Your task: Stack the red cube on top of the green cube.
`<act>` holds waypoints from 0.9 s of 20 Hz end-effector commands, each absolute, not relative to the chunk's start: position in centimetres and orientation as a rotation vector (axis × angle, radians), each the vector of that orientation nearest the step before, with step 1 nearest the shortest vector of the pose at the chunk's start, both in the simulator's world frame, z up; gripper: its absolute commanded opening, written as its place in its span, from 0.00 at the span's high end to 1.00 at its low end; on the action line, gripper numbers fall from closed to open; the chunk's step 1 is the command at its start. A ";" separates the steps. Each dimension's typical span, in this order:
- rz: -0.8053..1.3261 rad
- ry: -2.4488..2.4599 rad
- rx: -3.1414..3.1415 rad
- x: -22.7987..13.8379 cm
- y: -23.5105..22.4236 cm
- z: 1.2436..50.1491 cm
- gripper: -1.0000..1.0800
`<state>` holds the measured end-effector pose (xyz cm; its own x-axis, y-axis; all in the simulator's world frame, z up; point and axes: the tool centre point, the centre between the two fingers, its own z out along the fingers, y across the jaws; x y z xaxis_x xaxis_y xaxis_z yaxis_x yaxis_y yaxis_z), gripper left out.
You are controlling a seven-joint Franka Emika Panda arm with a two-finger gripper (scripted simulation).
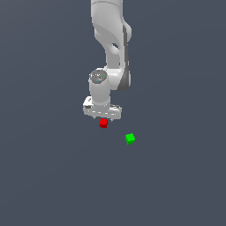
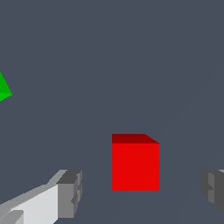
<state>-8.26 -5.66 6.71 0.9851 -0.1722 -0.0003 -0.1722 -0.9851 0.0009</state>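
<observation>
A: Where is the red cube (image 2: 135, 166)?

B: On the grey floor (image 1: 53, 176), directly under the gripper (image 1: 103, 115). In the wrist view it sits between the two fingers (image 2: 70, 192), with clear floor showing on both sides of it.

A: So nothing is gripping it?

B: No. The jaws stand wide, well apart from the cube's faces. I judge that spread is meant to let the fingers pass down around the cube before they close on it.

A: And the green cube (image 1: 129, 138)?

B: Near the red one, apart from it, lower and toward the exterior view's right. It rests turned at an angle to the red cube, and nothing lies on top of it, so the stacking is not yet done.

A: What can't you make out?

B: In the exterior view the red cube shows practically whole just below the hand, but the fingertips themselves are too small to read there. In the wrist view the green cube is cut off at the picture's edge, only a corner showing, and one finger is clipped too. How high the fingertips hang above the floor, I cannot tell.
</observation>
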 end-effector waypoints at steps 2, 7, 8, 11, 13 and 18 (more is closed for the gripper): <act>-0.002 -0.271 3.129 -8.3 -5.6 5.6 0.04; -0.001 -0.273 3.129 -8.4 -5.7 3.3 0.04; -0.001 -0.273 3.129 -8.4 -5.7 2.9 0.04; -0.001 -0.273 3.129 -8.3 -5.7 2.2 0.04; -0.001 -0.273 3.129 -8.3 -5.7 2.0 0.04; -0.001 -0.273 3.129 -8.3 -5.7 2.0 1.00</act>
